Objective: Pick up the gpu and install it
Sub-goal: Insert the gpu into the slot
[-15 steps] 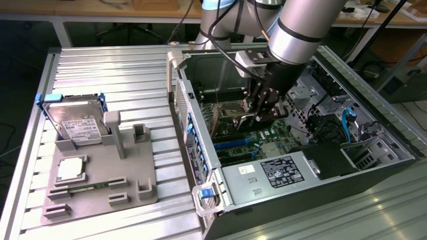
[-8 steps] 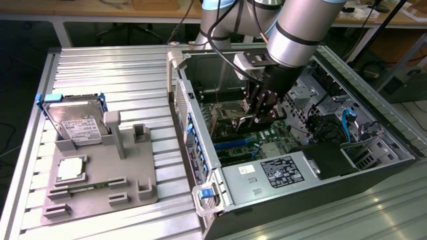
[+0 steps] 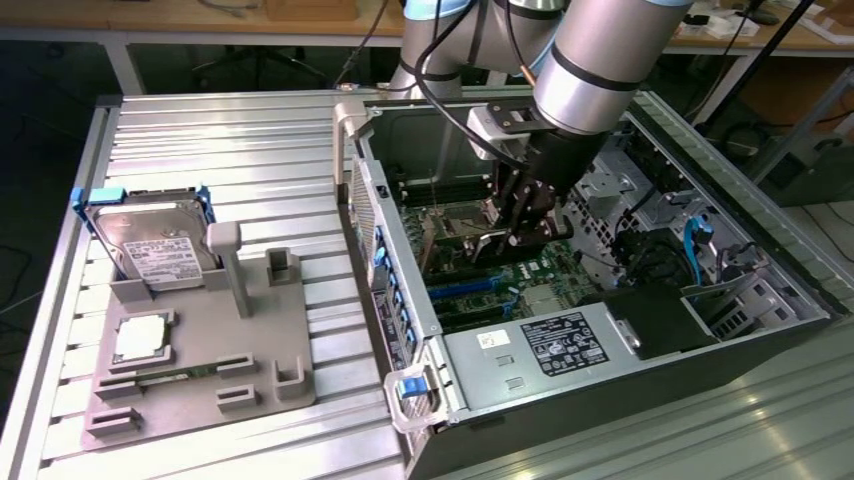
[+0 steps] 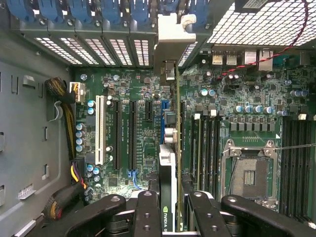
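An open computer case [image 3: 627, 300] lies on a ribbed metal table [image 3: 200, 130], its green motherboard [image 4: 237, 128] facing up. The arm reaches down inside, and the gripper [image 3: 523, 232] has its fingers [image 4: 148, 212] clamped on the gpu [image 4: 170, 163], held on edge above the board's expansion slots. Well apart, a grey fixture tray [image 3: 267, 390] carries a hard drive [image 3: 158, 248].

Gpu [image 4: 170, 163] edge-on, upright above the motherboard [image 4: 128, 123]
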Tool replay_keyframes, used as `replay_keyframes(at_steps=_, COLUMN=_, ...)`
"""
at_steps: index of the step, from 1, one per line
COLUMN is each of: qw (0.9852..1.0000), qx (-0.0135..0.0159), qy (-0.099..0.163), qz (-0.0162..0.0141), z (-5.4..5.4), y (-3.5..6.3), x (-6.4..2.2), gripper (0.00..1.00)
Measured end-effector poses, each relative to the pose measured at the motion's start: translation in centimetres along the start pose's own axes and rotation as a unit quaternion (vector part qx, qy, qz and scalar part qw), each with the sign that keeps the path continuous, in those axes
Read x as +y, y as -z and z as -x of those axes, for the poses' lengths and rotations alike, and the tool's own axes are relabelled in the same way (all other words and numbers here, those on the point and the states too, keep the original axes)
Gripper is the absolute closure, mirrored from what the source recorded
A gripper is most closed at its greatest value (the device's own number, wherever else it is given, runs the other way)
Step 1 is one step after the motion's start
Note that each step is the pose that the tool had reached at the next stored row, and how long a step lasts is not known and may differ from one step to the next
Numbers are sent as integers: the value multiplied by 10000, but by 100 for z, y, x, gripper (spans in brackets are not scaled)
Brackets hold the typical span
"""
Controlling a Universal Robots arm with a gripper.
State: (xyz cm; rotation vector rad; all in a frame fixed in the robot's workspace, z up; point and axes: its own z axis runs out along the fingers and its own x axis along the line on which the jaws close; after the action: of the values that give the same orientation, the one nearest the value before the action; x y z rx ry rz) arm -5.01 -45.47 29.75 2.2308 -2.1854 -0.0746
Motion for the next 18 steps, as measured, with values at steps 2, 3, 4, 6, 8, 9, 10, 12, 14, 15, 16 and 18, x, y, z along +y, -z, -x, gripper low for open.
replay_keyframes(at_steps=2, qw=10000, qx=0, qy=0, qz=0, z=0, y=0, x=0, gripper=73)
replay_keyframes(at_steps=3, qw=10000, qx=0, qy=0, qz=0, z=0, y=0, x=0, gripper=73)
replay_keyframes(at_steps=4, qw=10000, qx=0, qy=0, qz=0, z=0, y=0, x=0, gripper=73)
replay_keyframes(at_steps=6, qw=10000, qx=0, qy=0, qz=0, z=0, y=-2, x=0, gripper=73)
replay_keyframes(at_steps=8, qw=10000, qx=0, qy=1, qz=-3, z=0, y=-19, x=-1, gripper=73)
replay_keyframes(at_steps=9, qw=10000, qx=0, qy=1, qz=-3, z=0, y=-24, x=-1, gripper=73)
replay_keyframes(at_steps=10, qw=10000, qx=0, qy=0, qz=-4, z=-1, y=-32, x=-1, gripper=73)
replay_keyframes(at_steps=12, qw=10000, qx=0, qy=-1, qz=-8, z=-1, y=-59, x=6, gripper=73)
replay_keyframes(at_steps=14, qw=10000, qx=0, qy=0, qz=-15, z=-1, y=-83, x=14, gripper=73)
replay_keyframes(at_steps=15, qw=10000, qx=0, qy=0, qz=-22, z=-1, y=-99, x=23, gripper=73)
replay_keyframes(at_steps=16, qw=10000, qx=0, qy=1, qz=-35, z=-1, y=-116, x=41, gripper=73)
replay_keyframes(at_steps=18, qw=10000, qx=1, qy=1, qz=-54, z=-1, y=-139, x=69, gripper=73)
